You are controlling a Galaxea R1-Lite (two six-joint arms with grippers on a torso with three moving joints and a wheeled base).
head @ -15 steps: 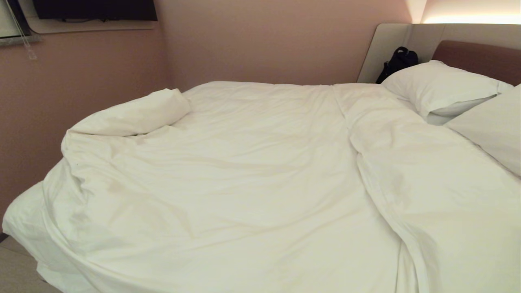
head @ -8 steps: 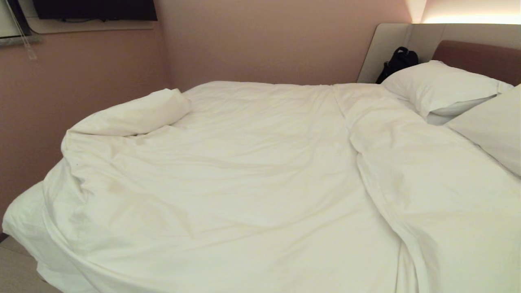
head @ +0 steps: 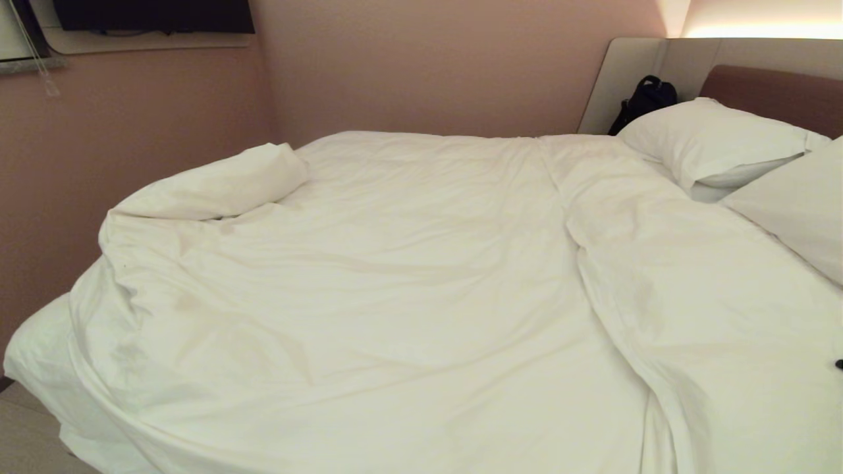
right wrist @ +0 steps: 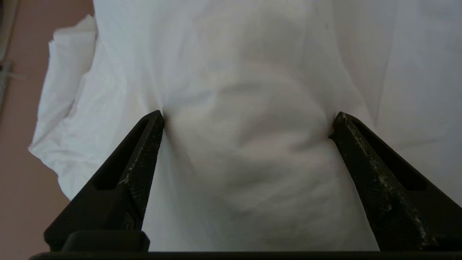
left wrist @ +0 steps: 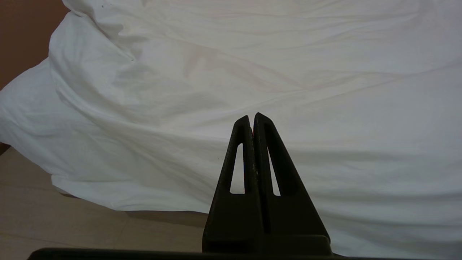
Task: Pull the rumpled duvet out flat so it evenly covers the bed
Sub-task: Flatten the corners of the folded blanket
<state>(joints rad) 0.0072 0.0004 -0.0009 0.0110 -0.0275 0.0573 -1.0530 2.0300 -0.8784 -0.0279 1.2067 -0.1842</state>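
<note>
The duvet (head: pixel 395 296) lies rumpled across the bed (head: pixel 33 355), with a thick ridge running down from the pillow (head: pixel 711 141). The right gripper (right wrist: pixel 247 121) stands wide apart, fingertips (right wrist: pixel 157 119) pressing that ridge. Best to sink deeper before pinching, gathering a full fold. The left gripper (left wrist: pixel 252 119) hangs closed and empty.

duvet (head: pixel 395 296) on bed (head: pixel 33 349), pillows (head: pixel 711 138) right

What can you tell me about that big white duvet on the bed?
The thick, puffy white duvet covers most of the bed, creased, with a long ridge running toward the pillows and its far left corner rolled into a bundle. One edge droops toward the floor. The right gripper, wide open, presses both fingertips into it.
</note>
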